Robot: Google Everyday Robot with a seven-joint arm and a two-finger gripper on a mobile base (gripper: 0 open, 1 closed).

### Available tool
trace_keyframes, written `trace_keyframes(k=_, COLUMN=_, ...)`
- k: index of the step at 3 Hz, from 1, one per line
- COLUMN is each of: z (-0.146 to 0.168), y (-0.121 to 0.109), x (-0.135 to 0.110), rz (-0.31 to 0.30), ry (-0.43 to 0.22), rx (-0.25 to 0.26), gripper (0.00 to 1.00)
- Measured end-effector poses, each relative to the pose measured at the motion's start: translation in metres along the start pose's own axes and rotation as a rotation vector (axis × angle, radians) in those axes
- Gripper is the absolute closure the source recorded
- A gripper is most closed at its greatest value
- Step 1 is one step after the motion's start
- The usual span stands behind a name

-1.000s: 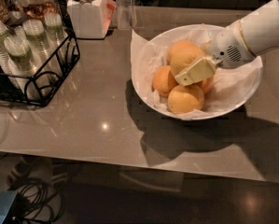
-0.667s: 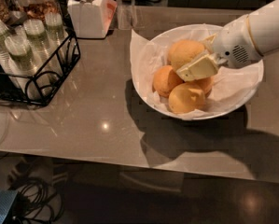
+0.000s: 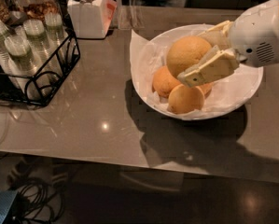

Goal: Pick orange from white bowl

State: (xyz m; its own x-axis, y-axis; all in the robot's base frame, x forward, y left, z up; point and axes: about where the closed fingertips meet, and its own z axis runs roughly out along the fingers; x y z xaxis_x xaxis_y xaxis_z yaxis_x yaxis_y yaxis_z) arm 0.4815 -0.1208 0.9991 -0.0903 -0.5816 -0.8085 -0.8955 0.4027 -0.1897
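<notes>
The white bowl (image 3: pixel 249 95), lined with crumpled white paper, stands on the grey table at the right. The large orange (image 3: pixel 184 54) is held up above the pile in it. My gripper (image 3: pixel 196 58) reaches in from the right. One cream finger (image 3: pixel 209 68) lies across the orange's front and the other finger (image 3: pixel 217 31) is behind it, so the gripper is shut on the orange. Two smaller oranges (image 3: pixel 164 81) (image 3: pixel 185 99) lie lower in the bowl, and another is mostly hidden under the front finger.
A black wire rack (image 3: pixel 45 73) with lidded cups stands at the left edge. A white-lidded jar (image 3: pixel 87 12) and a clear glass (image 3: pixel 129 14) stand at the back. The table's front edge (image 3: pixel 129 158) runs below the bowl, with cables (image 3: pixel 31 195) on the floor.
The gripper has shifted slightly right and up with its fingers around the large orange. The other oranges and the bowl have not moved.
</notes>
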Motion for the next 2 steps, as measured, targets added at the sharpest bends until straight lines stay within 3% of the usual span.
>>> trace_keyframes(k=1, z=-0.031, y=0.017, x=-0.013, rz=-0.025, ry=-0.057, rx=0.009, gripper=1.0)
trace_keyframes(k=2, z=-0.067, y=0.036, x=-0.02, rz=-0.049, ry=-0.107, rx=0.066, gripper=1.0)
